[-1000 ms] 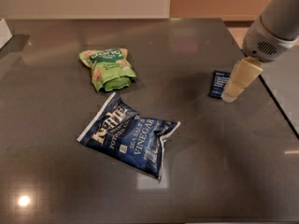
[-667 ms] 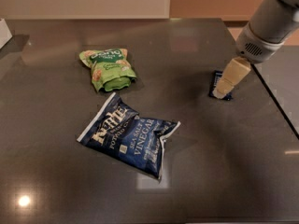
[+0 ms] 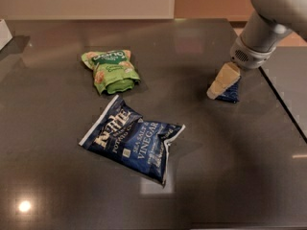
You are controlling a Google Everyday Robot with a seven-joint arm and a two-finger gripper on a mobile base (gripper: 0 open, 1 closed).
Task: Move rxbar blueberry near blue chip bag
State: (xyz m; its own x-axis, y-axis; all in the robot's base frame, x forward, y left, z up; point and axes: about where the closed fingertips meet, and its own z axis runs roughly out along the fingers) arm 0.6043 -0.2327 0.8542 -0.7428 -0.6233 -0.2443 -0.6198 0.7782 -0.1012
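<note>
The rxbar blueberry (image 3: 231,94) is a small dark navy wrapper lying flat at the right of the dark table, mostly covered by my gripper. My gripper (image 3: 214,93) comes down from the upper right on the grey arm (image 3: 261,35) and sits right over the bar's left part, its cream tip a little above the table surface. The blue chip bag (image 3: 132,140), a large crinkled navy "Kettle" bag, lies at the table's centre front, well to the left of the bar and apart from it.
A green snack bag (image 3: 111,70) lies behind the blue chip bag at the left centre. The dark table (image 3: 201,176) has a seam or edge running diagonally at the far right (image 3: 283,99). A white object (image 3: 4,32) stands at the far left edge.
My gripper has moved left and lower over the rxbar blueberry, which it now covers more. The bar and both bags have not moved.
</note>
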